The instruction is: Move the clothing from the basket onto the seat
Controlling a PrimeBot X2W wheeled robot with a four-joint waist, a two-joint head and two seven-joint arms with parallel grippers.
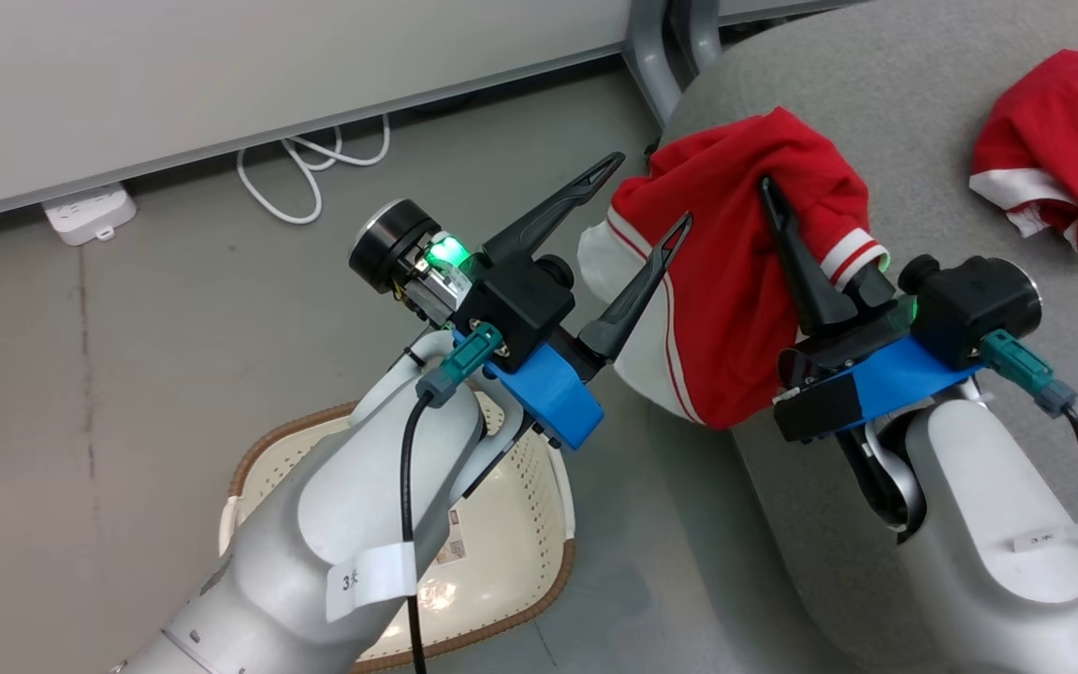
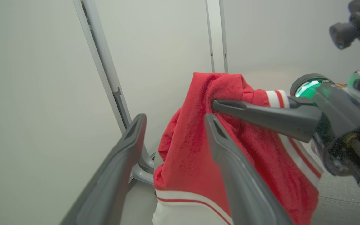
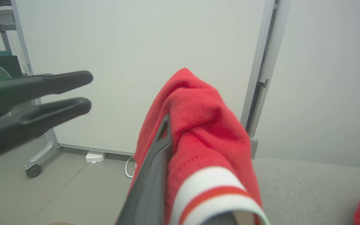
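My right gripper [image 1: 779, 198] is shut on a red garment [image 1: 726, 309] with white panels and striped trim. I hold it up over the left end of the grey seat [image 1: 923, 112], and it drapes over my right fingers [image 3: 158, 156]. A second red garment [image 1: 1063, 150] lies on the seat at the far right. My left gripper [image 1: 647, 198] stands open just left of the held garment [image 2: 192, 156], nothing between its fingers. The cream basket [image 1: 502, 524] sits on the floor at the lower left, partly behind my left arm; its visible floor shows a label.
A white power strip [image 1: 90, 213] and a looped white cable [image 1: 314, 168] lie on the grey floor by the pale wall panel. A metal partition leg [image 1: 651, 56] rises behind the seat's corner. Another frame leg ends in a caster [image 3: 34, 170].
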